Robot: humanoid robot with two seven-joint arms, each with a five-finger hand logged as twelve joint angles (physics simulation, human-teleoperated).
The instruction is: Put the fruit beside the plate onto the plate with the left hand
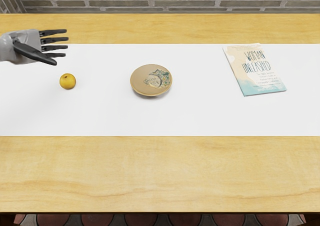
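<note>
Head view: fruit (68,81) near left hand (39,46)

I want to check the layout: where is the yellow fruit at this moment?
In the head view the yellow fruit lies on the white strip at the left, apart from the plate to its right and near the open left hand.

The table (160,171) is light wood with visible grain and a low satin sheen. The white runner (150,113) is smooth and matt. The plate (139,81) looks like glazed ceramic; the fruit (67,81) has smooth, dull yellow skin. The paperback (254,68) has a matt paper cover. The left hand (35,45) shows a grey hard shell and matt black fingers (54,40).
</note>
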